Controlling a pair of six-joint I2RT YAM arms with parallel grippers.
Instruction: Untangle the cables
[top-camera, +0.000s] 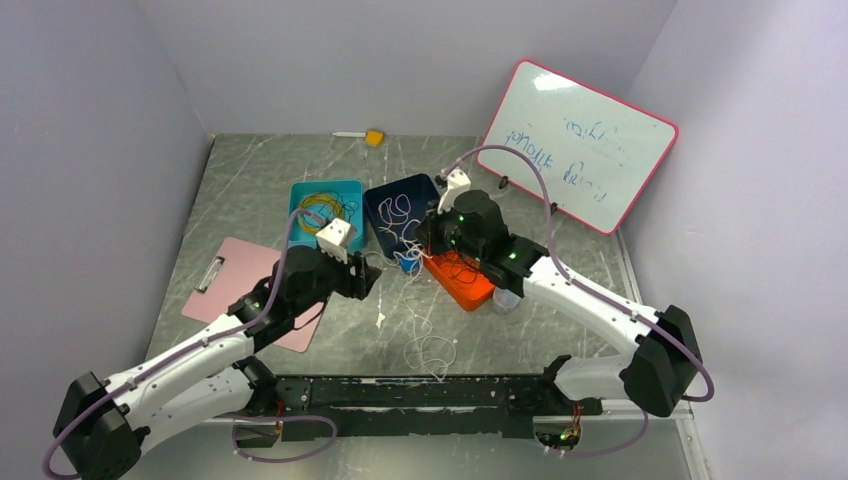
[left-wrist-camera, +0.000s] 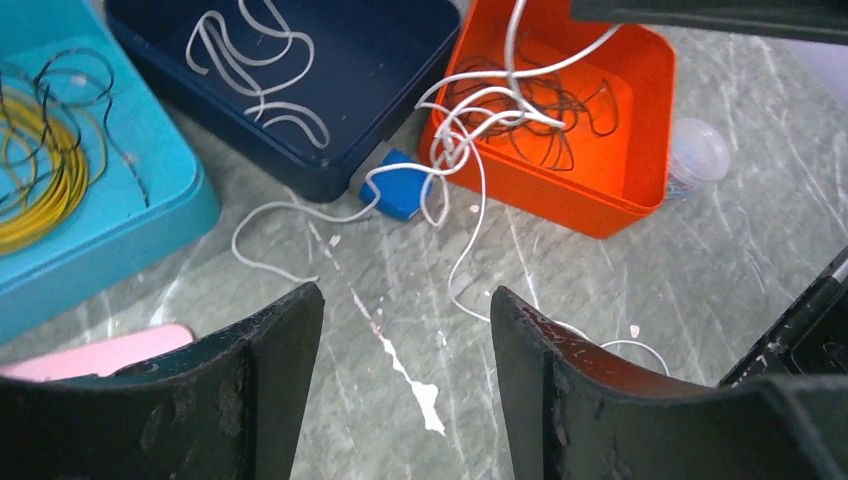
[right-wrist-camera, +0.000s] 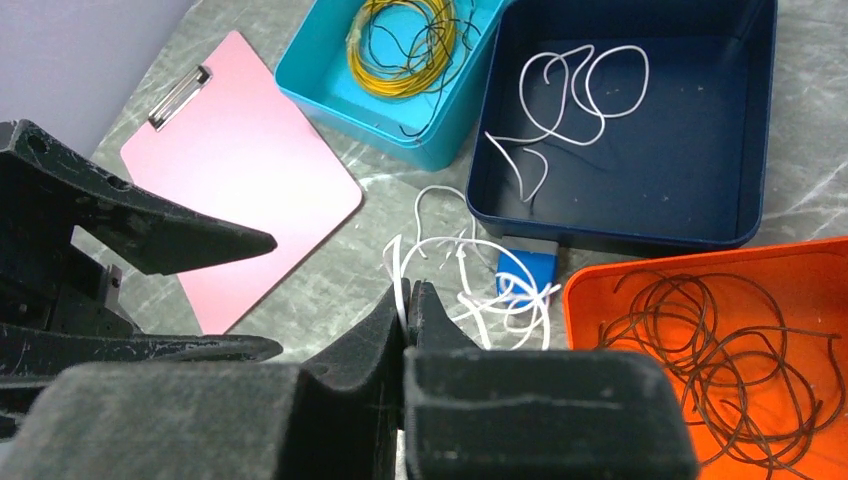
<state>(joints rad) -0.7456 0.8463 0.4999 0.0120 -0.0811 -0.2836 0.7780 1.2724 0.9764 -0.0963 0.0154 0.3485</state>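
White cables (left-wrist-camera: 455, 140) tangle just beyond the left fingers (left-wrist-camera: 290, 335), which stand apart, empty; one strand runs into the right fingers (right-wrist-camera: 407, 300), pinched together on it. Dark cables (right-wrist-camera: 700, 340) fill the orange tray (right-wrist-camera: 700, 262) beside them. Scratched grey surface (left-wrist-camera: 700, 300), lilac walls (top-camera: 100, 150).

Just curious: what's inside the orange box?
A tangle of thin dark wires lies in the orange box, with a white cable looping over one corner. From above, the right arm covers part of it.
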